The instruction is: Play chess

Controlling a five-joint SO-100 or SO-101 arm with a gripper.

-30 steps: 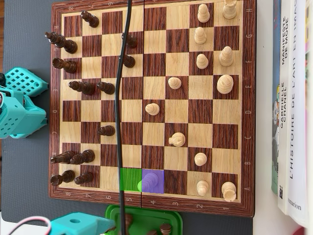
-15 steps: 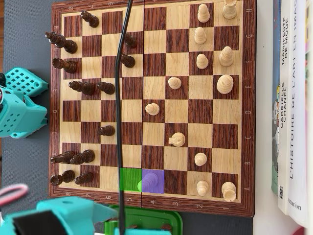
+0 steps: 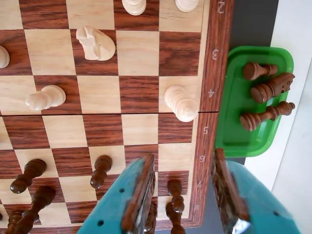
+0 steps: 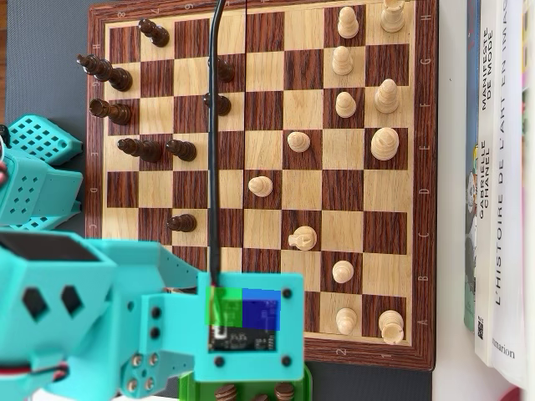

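Observation:
The wooden chessboard [image 4: 426, 167] carries dark pieces on the left and light pieces on the right of the overhead view. My teal arm [image 4: 109, 317] reaches over its lower left corner, and the wrist block [image 4: 247, 330] hides the gripper and covers the green- and blue-tinted squares. In the wrist view my gripper [image 3: 183, 157] is open and holds nothing. It hangs above the board's border [image 3: 214, 73] near the numbers 6 and 7. A light piece [image 3: 180, 103] stands on the edge square by the 4, ahead of the fingers. Two dark pieces [image 3: 175, 195] show between the fingers.
A green tray [image 3: 253, 97] with three captured dark pieces lies just off the board edge, partly visible under the arm [image 4: 251, 386]. A light knight [image 3: 95, 43] and pawn [image 3: 45, 97] stand further in. A black cable [image 4: 213, 125] crosses the board. Books [image 4: 501, 167] lie on the right.
The arm has swung in from the bottom left over the board's lower edge. It now covers the tinted squares and the light piece that stood there.

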